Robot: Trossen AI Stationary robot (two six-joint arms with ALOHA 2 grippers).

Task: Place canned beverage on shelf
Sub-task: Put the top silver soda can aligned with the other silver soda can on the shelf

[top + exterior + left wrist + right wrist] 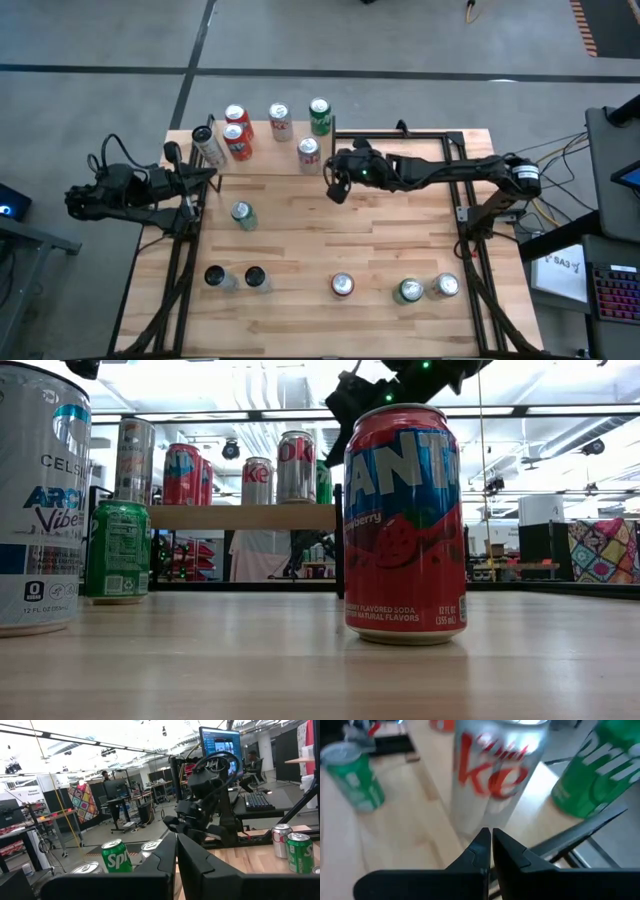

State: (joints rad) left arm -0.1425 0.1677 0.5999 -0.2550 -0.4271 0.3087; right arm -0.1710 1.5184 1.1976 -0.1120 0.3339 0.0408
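1. Standing on the shelf (265,162), at its edge nearest the desk's middle, a silver Diet Coke can (308,152) is upright and free of any grip. It fills the right wrist view, with a green Sprite can (319,115) just beside it.
2. Sharing the shelf with it are a second silver cola can (280,120), two red cans (237,128) and a slim pale can (207,145).
3. Hovering just beside the Diet Coke can is the right end effector (335,190), off the shelf's corner post. Its fingers are pressed fully together and it has hold of nothing.
4. Waiting at the shelf's opposite end is the left end effector (208,177), likewise closed tight and empty.
5. Judging by this, the placing step looks nearly finished for this can, and the task is between one drop-off and the next pick-up.
6. Several cans are left on the desk (400,230): a green one (241,214) near the shelf, two dark-topped ones (235,277), and a red Fanta can (342,286) with two more (427,289) along the near edge.
7. A next move would likely call for the right arm to nudge the edge-standing can further onto the shelf, spread its fingers, and come down around a can on the desk.
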